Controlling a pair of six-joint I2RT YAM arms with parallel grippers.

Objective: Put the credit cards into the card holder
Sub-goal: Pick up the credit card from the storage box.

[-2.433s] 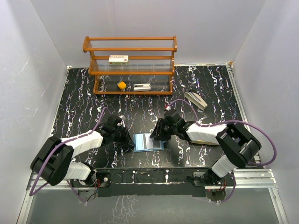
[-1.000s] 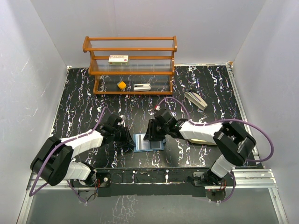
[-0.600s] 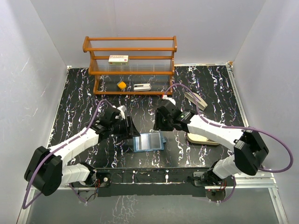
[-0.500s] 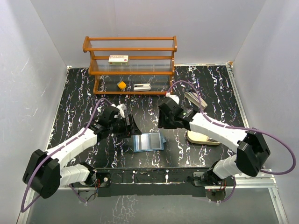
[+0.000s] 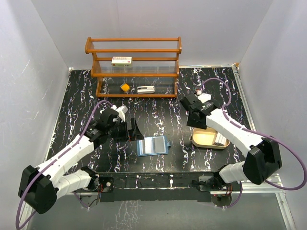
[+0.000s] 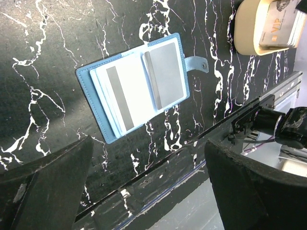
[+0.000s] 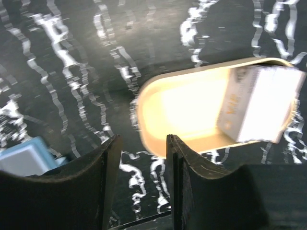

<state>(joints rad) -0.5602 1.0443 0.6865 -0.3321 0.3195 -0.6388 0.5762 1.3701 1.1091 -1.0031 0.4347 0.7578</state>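
The blue card holder [image 5: 152, 145] lies open on the black marble table, its clasp tab [image 6: 197, 63] pointing right. A silvery card [image 6: 165, 74] sits in its right half and a white card with a grey stripe [image 6: 125, 93] in its left half. More credit cards [image 7: 259, 103] are stacked at one end of the tan tray [image 5: 205, 139]. My left gripper [image 6: 148, 191] hovers wide open above and left of the holder, with nothing between its fingers. The right gripper [image 7: 143, 163] hangs over the tray's back-left rim, jaws apart and holding nothing.
A wooden rack [image 5: 133, 67] stands at the back with a white box with red marks [image 5: 122, 61], a small orange piece [image 5: 124, 87] and a pale object [image 5: 146, 89]. The table's front edge and metal rail [image 6: 268, 96] run just below the holder.
My left gripper opened wide and drew up from the card holder. The right arm swung away from the holder to over the tan tray.
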